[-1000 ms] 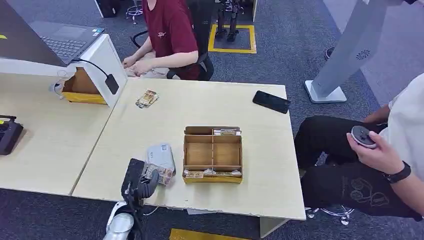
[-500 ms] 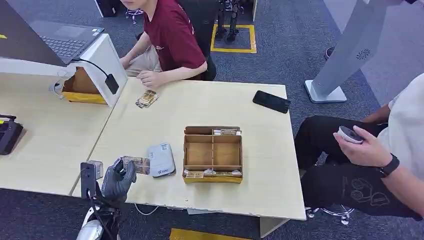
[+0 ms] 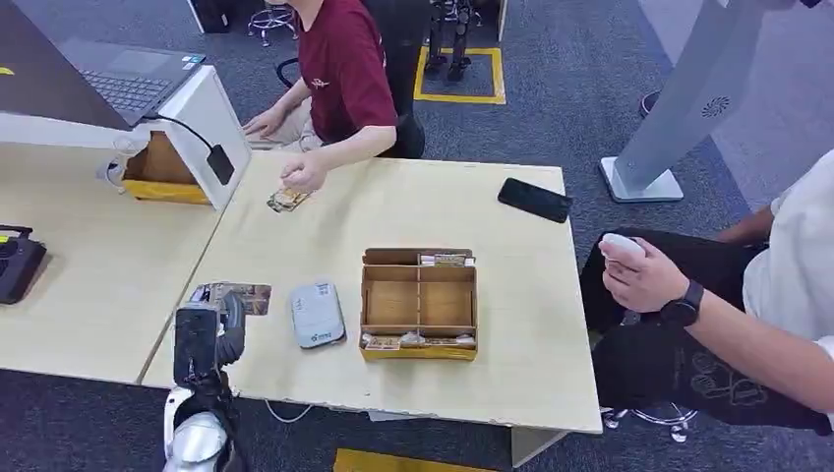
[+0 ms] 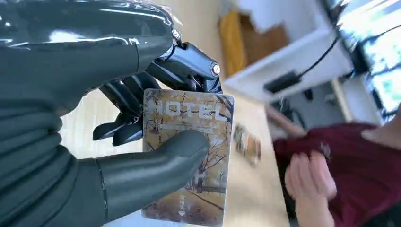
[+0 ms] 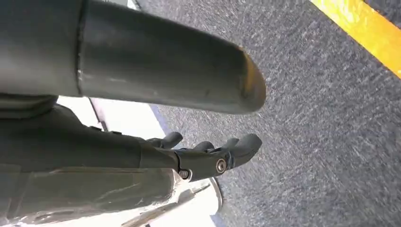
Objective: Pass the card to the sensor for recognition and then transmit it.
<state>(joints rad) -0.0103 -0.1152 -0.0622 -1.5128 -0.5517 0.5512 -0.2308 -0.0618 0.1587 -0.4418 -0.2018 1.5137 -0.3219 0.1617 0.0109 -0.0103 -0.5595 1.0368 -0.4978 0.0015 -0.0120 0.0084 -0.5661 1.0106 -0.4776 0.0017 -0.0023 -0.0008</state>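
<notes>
The left hand [image 3: 224, 329] holds the card [image 3: 234, 295] tight, with the thumb [image 4: 156, 161] pressed on its face and the dark fingers [image 4: 127, 101] behind it. The card sticks out past the fingertips, and its long side points away from the hand, to the right, toward the sensor. The word HOTEL shows on it in the left wrist view.

The white sensor [image 3: 317, 314] lies flat on the table just to the right of this hand. The card is lifted up and to the sensor's left, not over it. The brown box [image 3: 419, 304] with little rooms sits further right, past the sensor. The left hand is the near one for this job. The right hand [image 5: 208, 153] hangs low by the floor with its fingers loosely spread and nothing in it.

A person in a red shirt [image 3: 344, 69] sits straight ahead of the hand, across the table, with a hand held out in the air near a small stack of cards [image 3: 286, 200]. I think the card goes that way next, but the wrist view is blurry there.

One second ago the left hand was down at the sensor's near edge. Since then it has swung left, off the sensor, and the card still points to the right. The person's hand has come out over the table.
</notes>
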